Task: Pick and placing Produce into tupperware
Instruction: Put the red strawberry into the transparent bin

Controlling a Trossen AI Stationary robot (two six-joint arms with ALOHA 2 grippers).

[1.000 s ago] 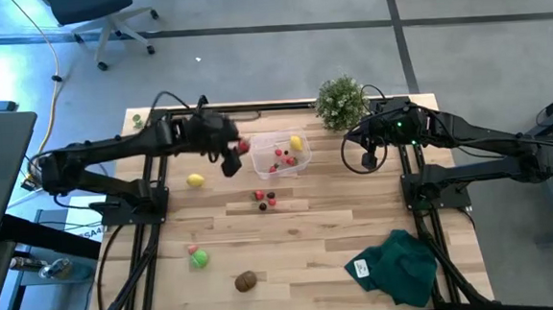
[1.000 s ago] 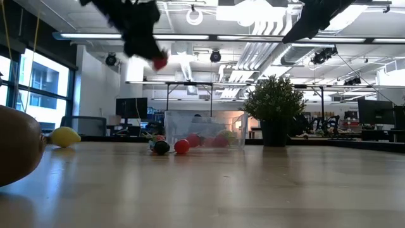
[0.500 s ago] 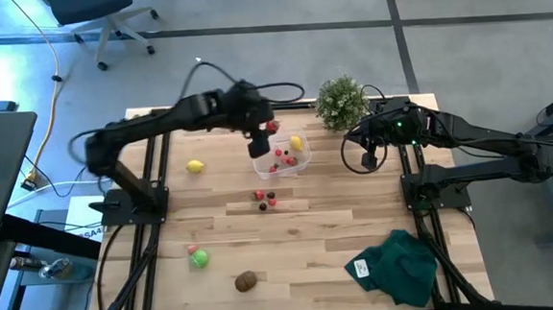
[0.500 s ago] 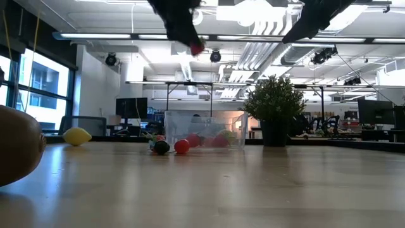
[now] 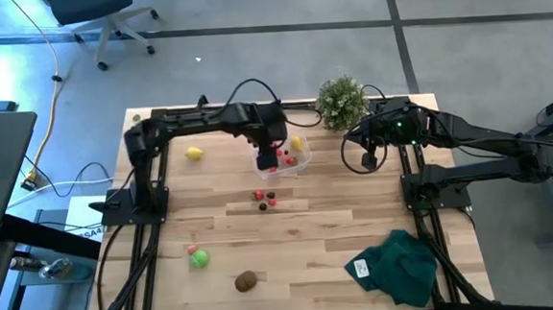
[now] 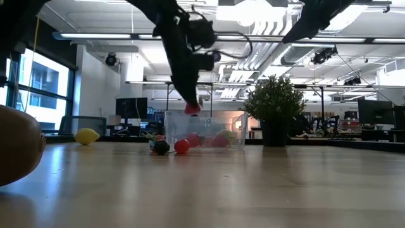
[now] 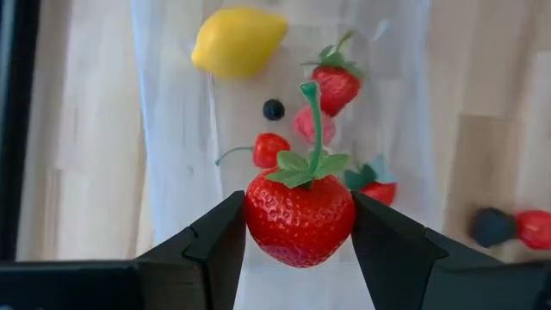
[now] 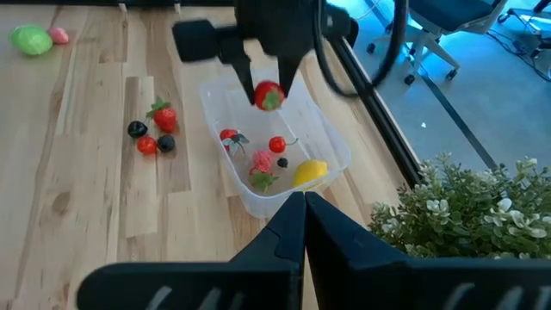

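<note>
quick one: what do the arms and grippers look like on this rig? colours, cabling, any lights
Both arms are black, slim jointed links on black frame bases. A loose black cable loops over the left arm; another hangs by the right arm, which shows a small green light. The left gripper and right gripper have matte black, angular, wedge-shaped fingers.

the left arm reaches across the table, its gripper (image 5: 268,158) pointing down with fingers (image 7: 211,245) clamped around something small. the right arm waits folded at the far right, its gripper (image 8: 303,205) apparently closed, fingers pressed together.
</note>
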